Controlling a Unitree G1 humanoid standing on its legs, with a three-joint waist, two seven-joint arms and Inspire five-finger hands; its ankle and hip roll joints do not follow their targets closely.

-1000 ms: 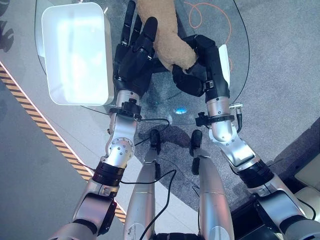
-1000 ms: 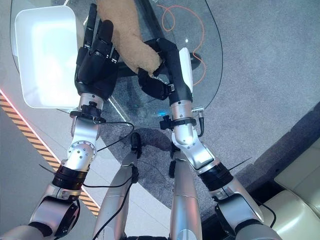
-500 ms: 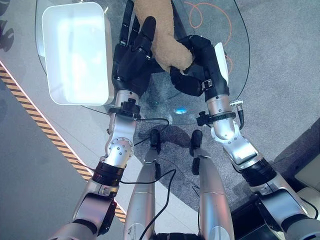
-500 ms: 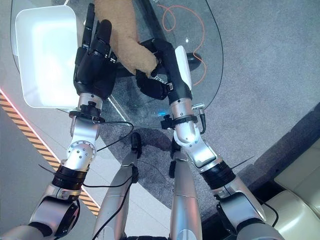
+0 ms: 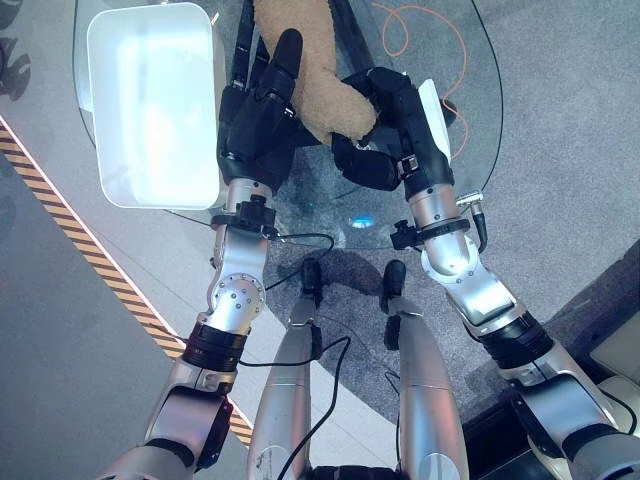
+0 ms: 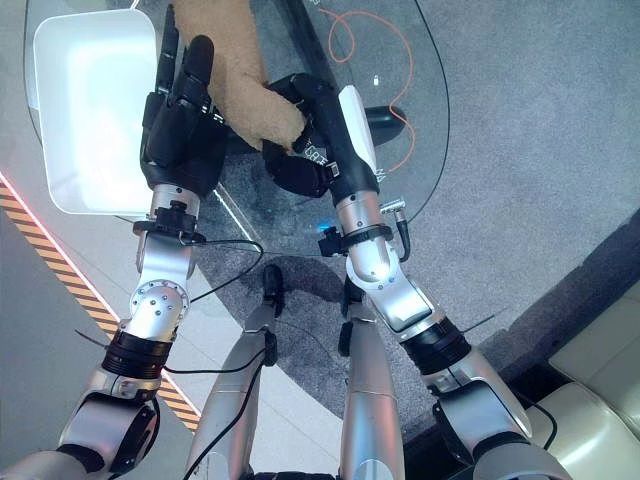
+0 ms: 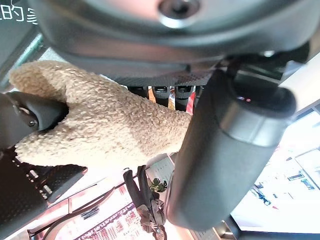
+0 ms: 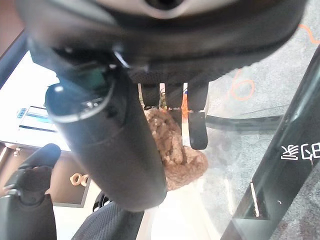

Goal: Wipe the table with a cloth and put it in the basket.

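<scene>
Meanwhile both hands are held above the glass table, about where they were a second ago, and the tan fleecy cloth is still with them, so no wiping stroke looks to be underway. The right hand is curled over the cloth's near end, fingers and thumb pinching the fabric; its own wrist view shows the fleece bunched under the fingers. The left hand is held above the glass with fingers straight and spread, its thumb side resting against the cloth's left edge, and its wrist view shows the cloth just past the thumb, with the other hand's dark fingers clamped on its end. The cloth itself is held up above the glass between the two hands, its far end running out past the top of the head views. The white basket sits on the table just left of the left hand, open side up, close enough that the drop-off should be a short sideways carry once wiping is judged done. Room to the right looks generous, with bare glass reaching toward the rounded rim, beneath which an orange cable lies on the floor. Leftward the basket wall stands near the left hand, and the near table edge lies close behind both wrists.
</scene>
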